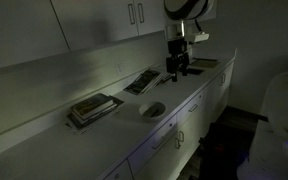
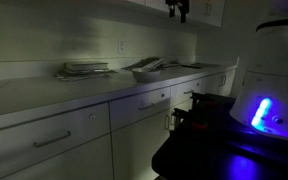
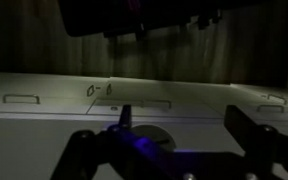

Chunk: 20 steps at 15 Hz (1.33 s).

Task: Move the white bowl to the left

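The room is very dim, so only the larger shapes read clearly. The white bowl sits upright on the bench, close to the front edge, apart from everything else. A stack of books lies near it on one side and a flat book lies further back toward the wall. Standing free like this, with bare bench around it, the bowl can probably be reached from above without disturbing the books.

The claw hangs well above the bench and further along it than the bowl, nearer a second flat book. In an exterior view it shows high up by the wall cabinets. In the wrist view its two dark fingers stand wide apart at the bottom of the picture with only the bowl, well below, showing between them, so it is spread and has hold of nothing. That height and open stance suit an arm about to approach, not one carrying anything: the bowl is untouched and the move is not yet begun.

My reading is that the next step is to bring the claw across and down over the bowl's rim, since a shallow bowl gives little else to pinch. The rim is thin and the bowl light, so a poor bite could tip or skate it toward the bench edge. Which way along the bench counts as left I cannot tell from these cameras
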Each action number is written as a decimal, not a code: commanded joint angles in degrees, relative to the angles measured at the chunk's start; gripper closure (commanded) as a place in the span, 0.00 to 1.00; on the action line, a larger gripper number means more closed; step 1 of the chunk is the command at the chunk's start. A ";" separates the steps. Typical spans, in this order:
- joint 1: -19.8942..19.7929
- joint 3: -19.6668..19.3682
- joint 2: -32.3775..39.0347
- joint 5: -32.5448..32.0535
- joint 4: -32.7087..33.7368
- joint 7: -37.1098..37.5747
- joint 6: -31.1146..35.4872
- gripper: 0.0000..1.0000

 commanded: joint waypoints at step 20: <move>3.40 8.02 38.98 -11.32 12.37 10.23 23.83 0.00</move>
